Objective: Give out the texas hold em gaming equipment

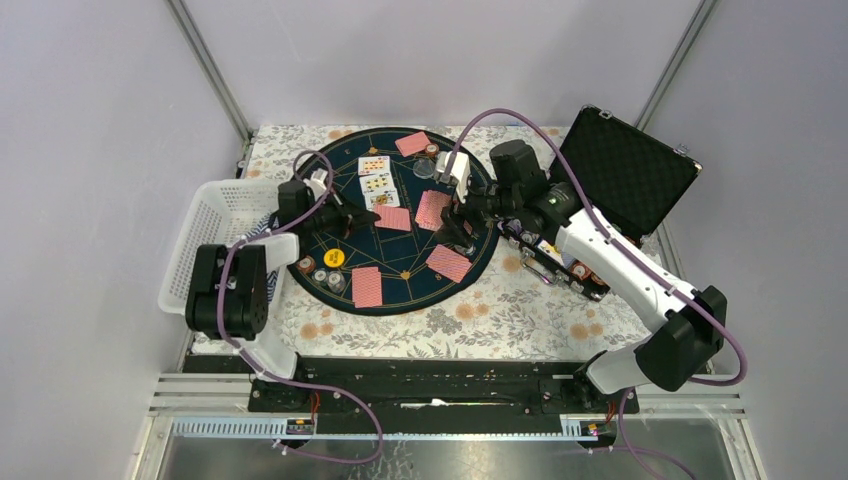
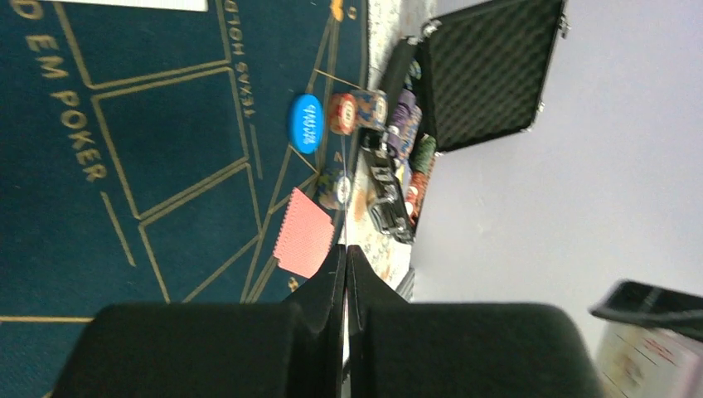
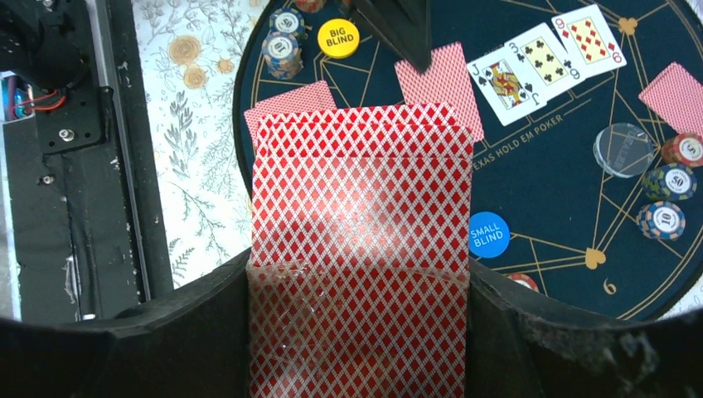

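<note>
Now grips, in the right pincer (image 3: 359, 290), a slightly fanned deck of playing cards (image 3: 361, 191), red diamond backs up, a finger pressed against each long edge. Hangs with it above the round dark-blue mat (image 1: 400, 250), near the middle.

Shows the left pincer (image 2: 344, 255) closed, fingers pressed together with only a thin slit between and nothing seen in it. Reaches over the mat's left half, tip just beside a single face-down card (image 1: 393, 218).

Beyond that card, in a row on the mat: three face-up cards (image 3: 539, 58), among them a jack of clubs and a nine of diamonds.

At the mat's near-left edge: yellow BIG BLIND button (image 3: 338, 37), with a few striped chips (image 3: 282, 46) just beside it. Close by the held deck in the right wrist view: blue SMALL BLIND button (image 3: 488, 235).

Toward the far edge: a clear round disc (image 3: 622, 149) next to a cluster of three chips (image 3: 670, 182), and another face-down card (image 1: 412, 143) beyond. Toward the near edge: two more face-down cards (image 1: 367, 287), well apart.

Right of the mat, on the floral surface (image 1: 520, 315): open black hard case (image 1: 625, 170), lid raised, rows of chips (image 1: 555, 262) along its front. Left of the mat: white basket (image 1: 215, 225).
</note>
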